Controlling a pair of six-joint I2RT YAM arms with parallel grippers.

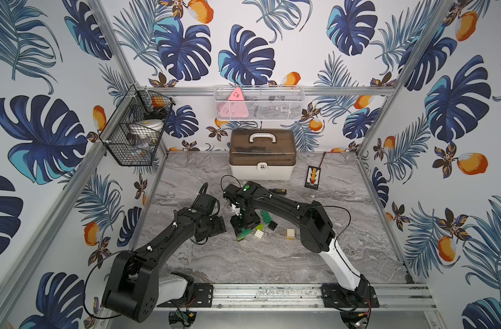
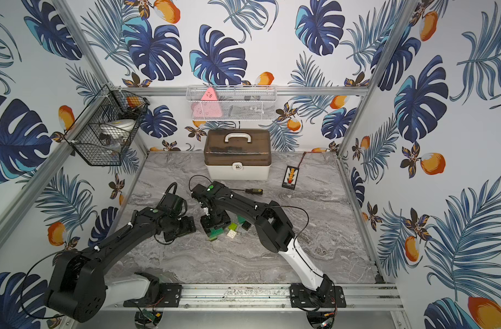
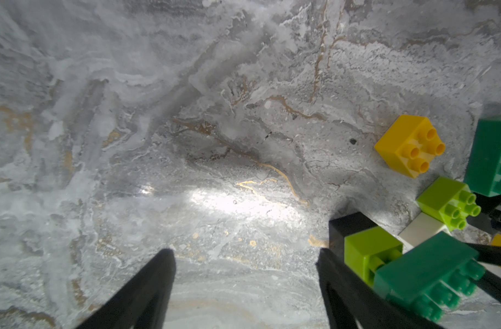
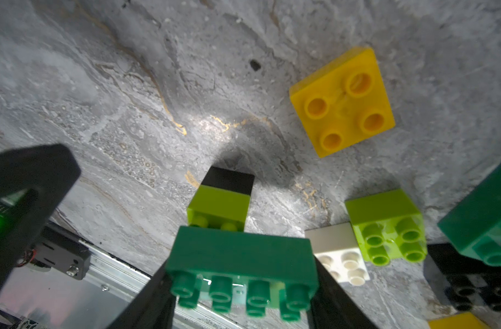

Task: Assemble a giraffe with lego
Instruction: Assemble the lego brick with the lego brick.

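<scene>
Near the middle of the table (image 1: 272,256), my right pincer (image 4: 240,269) is clamped on the long green brick (image 4: 237,250) topping the half-built giraffe (image 4: 220,205), seemingly to steady it; my left pincer (image 3: 245,253) stands apart, empty, just beside; loose bricks (image 4: 385,225) lie near.

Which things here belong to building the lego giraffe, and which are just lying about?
Belong:
- joined stack of dark green, lime and black plastic bricks
- loose yellow square brick
- loose lime square brick
- white square brick
- second long dark green brick

Lying about:
- black-and-yellow-handled screwdriver
- brown-lidded white plastic box
- black wire basket
- white mesh basket
</scene>
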